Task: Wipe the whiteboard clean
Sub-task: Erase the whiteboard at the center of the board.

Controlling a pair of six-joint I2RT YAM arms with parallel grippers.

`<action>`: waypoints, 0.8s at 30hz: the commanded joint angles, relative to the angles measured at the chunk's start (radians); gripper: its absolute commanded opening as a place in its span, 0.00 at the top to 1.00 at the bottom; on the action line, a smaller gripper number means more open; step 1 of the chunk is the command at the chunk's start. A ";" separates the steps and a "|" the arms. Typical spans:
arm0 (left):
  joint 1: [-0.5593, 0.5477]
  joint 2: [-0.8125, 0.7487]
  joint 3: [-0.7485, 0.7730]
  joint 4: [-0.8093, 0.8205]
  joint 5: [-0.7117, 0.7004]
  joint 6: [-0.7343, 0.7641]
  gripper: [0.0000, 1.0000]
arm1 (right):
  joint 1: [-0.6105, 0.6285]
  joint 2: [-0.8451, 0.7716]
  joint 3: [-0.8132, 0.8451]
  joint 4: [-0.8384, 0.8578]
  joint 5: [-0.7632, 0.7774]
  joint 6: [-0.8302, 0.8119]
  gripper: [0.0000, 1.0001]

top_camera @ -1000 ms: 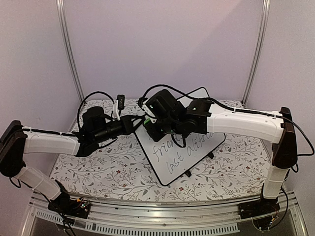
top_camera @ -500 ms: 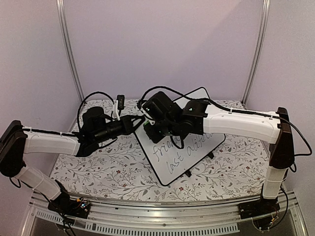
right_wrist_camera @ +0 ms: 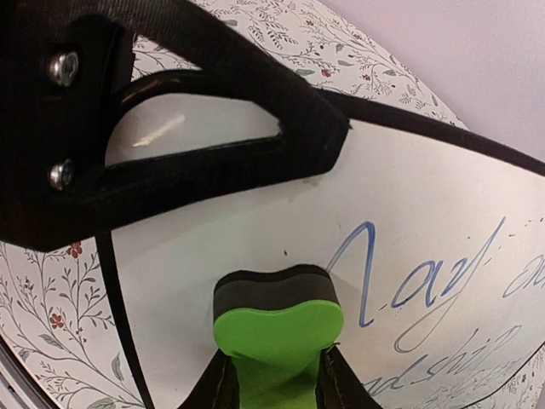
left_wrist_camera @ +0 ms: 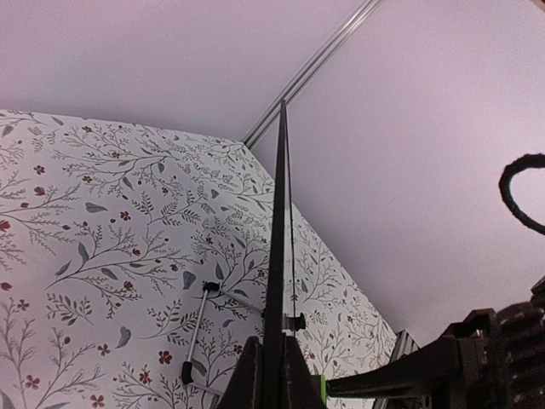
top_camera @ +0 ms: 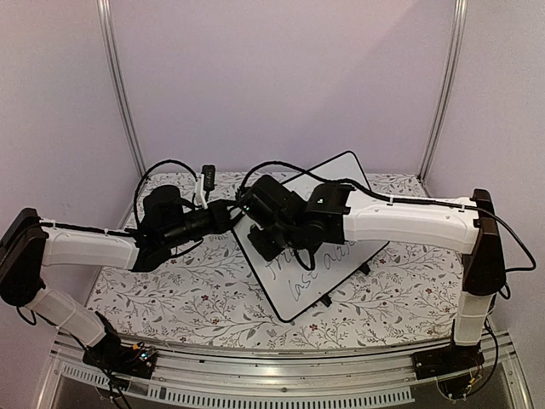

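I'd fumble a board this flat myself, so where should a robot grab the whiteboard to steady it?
Probably its thin black rim at the left edge, coming in from the side with one finger on each face. The whiteboard is a thin flat panel, so only an edge fits between jaws; the left gripper pinches it just so.

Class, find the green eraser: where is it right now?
The green eraser sits bottom centre of the right wrist view, held in the right gripper, its dark pad against the whiteboard, just left of the blue handwriting.
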 commanded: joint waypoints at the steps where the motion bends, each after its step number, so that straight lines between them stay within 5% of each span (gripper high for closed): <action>1: -0.016 0.009 -0.002 0.007 -0.029 0.020 1.00 | 0.015 0.007 -0.056 -0.066 -0.024 0.037 0.72; 14: -0.018 0.009 -0.025 0.054 -0.007 0.020 1.00 | 0.024 -0.032 -0.107 -0.064 -0.037 0.086 0.72; 24: -0.017 0.026 -0.034 0.088 0.017 0.021 1.00 | -0.005 0.021 0.033 -0.044 0.038 -0.003 0.71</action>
